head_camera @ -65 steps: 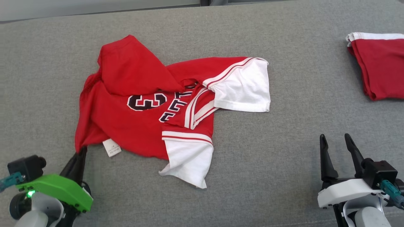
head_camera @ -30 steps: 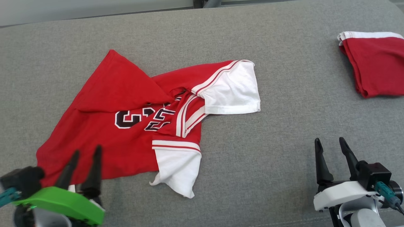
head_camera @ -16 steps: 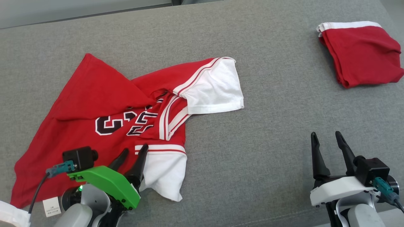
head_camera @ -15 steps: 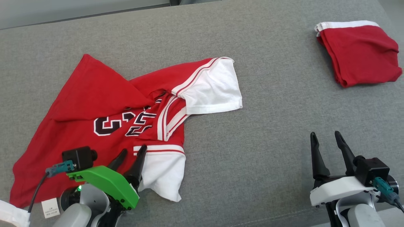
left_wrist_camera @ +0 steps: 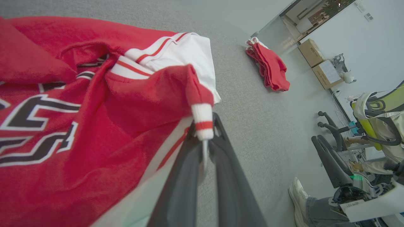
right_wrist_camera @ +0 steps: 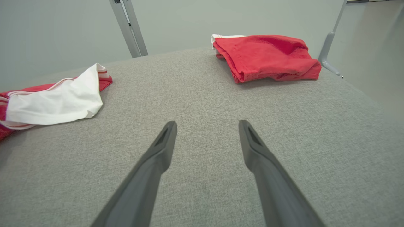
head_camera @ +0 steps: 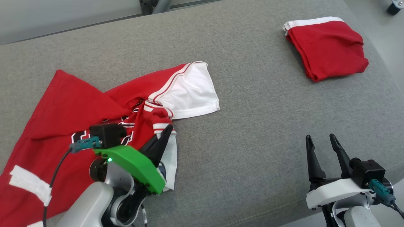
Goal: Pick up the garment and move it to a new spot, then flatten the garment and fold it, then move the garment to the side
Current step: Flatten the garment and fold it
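With the fingers of the left gripper (head_camera: 169, 128) clamped on the striped trim (left_wrist_camera: 202, 121) of the garment (head_camera: 63, 107), which lies crumpled at the left of the tabletop (head_camera: 252, 126), lift slowly, draw the fabric outward without bunching, and bring the right gripper (head_camera: 319, 137), its fingers spread wide and empty, to the opposite edge.

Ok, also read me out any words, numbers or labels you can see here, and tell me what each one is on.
Nothing reads in full.
On the red jersey: black white-edged characters, broken up by folds, unreadable.
On the cardboard box: dark print, too small.
On the white sticker, lower right of the left wrist view: blurred.
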You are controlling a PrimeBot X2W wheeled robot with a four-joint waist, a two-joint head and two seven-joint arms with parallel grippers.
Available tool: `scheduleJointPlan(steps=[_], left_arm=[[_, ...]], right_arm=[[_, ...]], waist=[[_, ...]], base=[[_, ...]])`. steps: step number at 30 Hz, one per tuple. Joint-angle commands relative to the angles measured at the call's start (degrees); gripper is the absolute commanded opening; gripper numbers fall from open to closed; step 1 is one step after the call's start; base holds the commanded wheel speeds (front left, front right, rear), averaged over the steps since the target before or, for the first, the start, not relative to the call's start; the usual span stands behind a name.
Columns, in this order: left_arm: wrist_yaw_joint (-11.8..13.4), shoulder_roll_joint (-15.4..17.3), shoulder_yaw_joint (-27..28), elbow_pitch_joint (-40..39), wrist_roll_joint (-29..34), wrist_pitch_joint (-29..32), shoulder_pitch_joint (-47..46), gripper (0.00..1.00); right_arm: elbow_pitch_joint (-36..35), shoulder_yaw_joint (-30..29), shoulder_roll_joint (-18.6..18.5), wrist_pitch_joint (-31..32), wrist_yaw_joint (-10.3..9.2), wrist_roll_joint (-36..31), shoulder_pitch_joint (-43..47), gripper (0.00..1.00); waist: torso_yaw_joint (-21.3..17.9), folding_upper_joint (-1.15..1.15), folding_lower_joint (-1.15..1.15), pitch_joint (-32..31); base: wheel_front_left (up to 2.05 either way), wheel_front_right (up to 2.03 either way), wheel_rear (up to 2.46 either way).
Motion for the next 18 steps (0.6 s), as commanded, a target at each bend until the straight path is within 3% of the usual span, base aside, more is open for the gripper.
scheduleJointPlan(steps=[1,13,14,15,18], left_arm=[[0.23,-0.40,-0.71,0.16,1.40,0.39,-2.14,0.00],[0.64,-10.23,-10.67,16.07,10.25,3.77,-15.72,0.00],[0.24,-11.16,-11.53,17.31,10.68,3.58,-16.27,0.36],[-0.87,-12.30,-12.53,18.20,10.88,3.48,-16.54,1.00],[-3.64,-15.00,-13.02,19.65,8.27,1.99,-15.39,1.00]], right_arm=[[0.02,0.03,-0.13,-0.16,-0.11,0.35,-0.21,1.00],[1.22,2.22,-0.10,-0.16,-0.11,3.93,0.51,1.00],[1.36,2.30,-0.08,-0.16,-0.11,4.22,0.77,1.00],[1.55,2.35,-0.08,-0.16,-0.11,4.37,0.95,1.00],[1.77,2.31,-0.11,-0.16,-0.11,4.86,1.24,1.00]], waist=[[-1.80,0.05,0.00,-0.24],[-11.81,0.05,0.00,0.69],[-12.13,0.05,0.00,0.87],[-12.36,0.05,0.00,1.03],[-12.54,0.05,0.00,1.29]], base=[[0.00,0.00,0.00],[0.00,0.00,0.00],[0.00,0.00,0.00],[0.00,0.00,0.00],[0.00,0.00,0.00]])
